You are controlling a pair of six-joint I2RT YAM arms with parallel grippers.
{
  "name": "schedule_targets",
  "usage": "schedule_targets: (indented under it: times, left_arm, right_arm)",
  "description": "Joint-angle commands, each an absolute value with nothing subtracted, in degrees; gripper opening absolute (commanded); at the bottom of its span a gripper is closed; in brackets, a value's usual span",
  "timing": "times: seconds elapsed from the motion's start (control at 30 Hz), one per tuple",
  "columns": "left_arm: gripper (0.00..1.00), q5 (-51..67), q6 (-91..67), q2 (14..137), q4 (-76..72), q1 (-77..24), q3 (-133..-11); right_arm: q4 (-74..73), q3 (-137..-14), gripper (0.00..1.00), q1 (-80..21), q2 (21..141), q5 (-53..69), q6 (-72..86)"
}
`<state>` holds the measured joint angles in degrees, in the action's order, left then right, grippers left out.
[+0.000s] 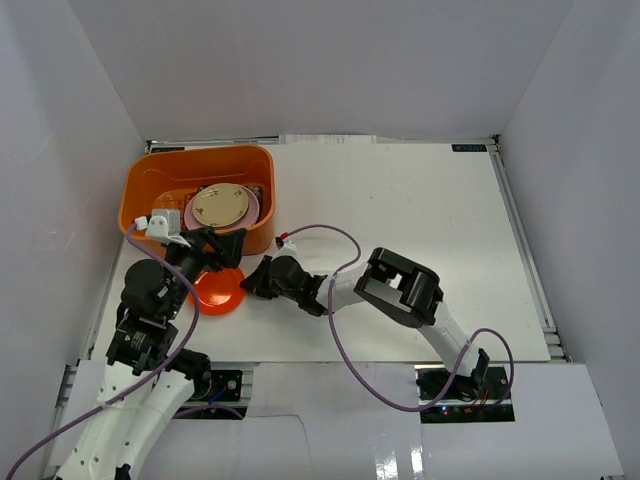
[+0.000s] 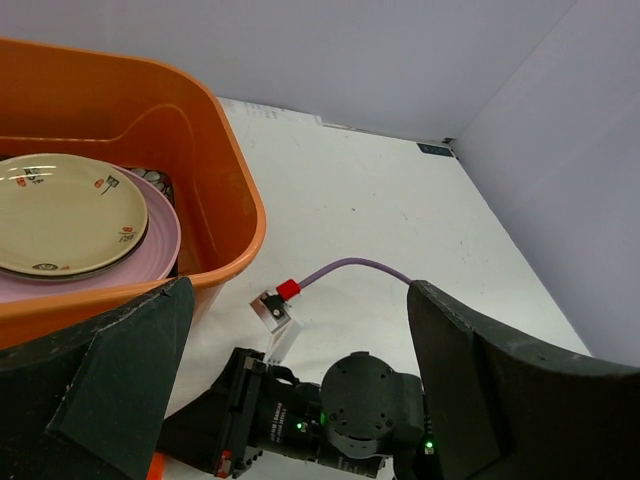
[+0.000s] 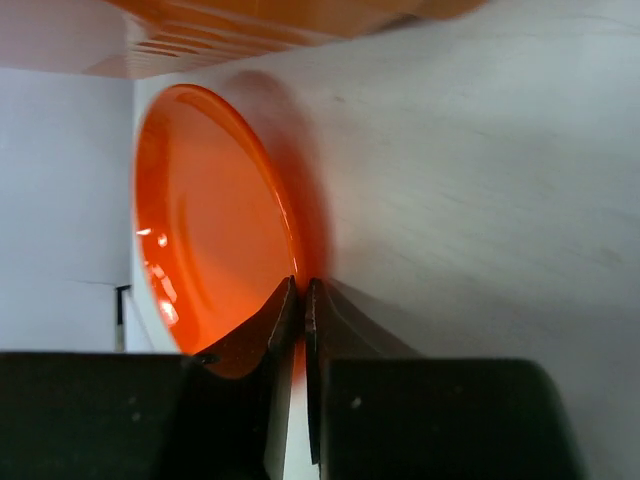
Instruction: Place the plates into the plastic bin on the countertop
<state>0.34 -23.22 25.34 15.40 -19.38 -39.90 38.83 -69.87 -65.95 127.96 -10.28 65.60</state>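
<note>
An orange-red round plate (image 1: 218,291) lies on the white countertop (image 1: 400,220) just in front of the orange plastic bin (image 1: 150,185). My right gripper (image 1: 247,283) is shut on its right rim; in the right wrist view the fingertips (image 3: 301,283) pinch the plate's edge (image 3: 210,230). Inside the bin (image 2: 215,160) a cream plate (image 2: 60,212) rests on a pink plate (image 2: 160,235), with a dark one partly hidden beneath. My left gripper (image 1: 215,245) hangs open over the bin's front right corner, its fingers (image 2: 300,288) wide apart and empty.
A purple cable (image 1: 330,235) loops over the table from the right arm's wrist (image 2: 370,400). White walls close in the left, back and right. The right arm's elbow (image 1: 400,285) stands over the table's right half.
</note>
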Motion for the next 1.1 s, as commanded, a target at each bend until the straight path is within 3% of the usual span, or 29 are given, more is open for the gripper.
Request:
schedule_targets:
  times: [0.0, 0.23, 0.43, 0.63, 0.73, 0.97, 1.07]
  left_arm:
    - [0.98, -2.2, -23.7, 24.6, 15.0, -20.1, -39.9]
    - [0.98, -8.9, -27.8, 23.6, 16.2, -21.1, -44.1]
    - [0.98, -9.1, -29.3, 23.5, 13.5, -21.9, -51.2]
    - [0.98, -11.8, -27.0, 18.8, 9.6, -22.0, -49.6]
    - [0.98, -12.5, -26.3, 17.8, 8.8, -22.0, -47.2]
    - [0.98, -18.4, -25.4, 19.2, 8.8, -21.7, -41.0]
    - [0.98, -19.1, -25.1, 19.2, 8.7, -21.7, -40.7]
  right_arm:
    - [40.9, -63.5, 0.08, -66.1, 122.8, -14.2, 63.6]
    - [42.4, -49.0, 0.08, -65.7, 100.4, -9.8, 51.5]
    - [32.9, -49.9, 0.08, -64.6, 87.5, -12.3, 42.6]
    - [29.4, -68.4, 0.08, -59.8, 96.0, -14.5, 32.3]
    - [27.2, -79.2, 0.08, -57.5, 106.0, -14.6, 29.1]
    - [15.3, -119.8, 0.08, -55.4, 132.4, -16.3, 19.9]
    - [15.1, -127.1, 0.08, -54.8, 138.7, -16.9, 19.9]
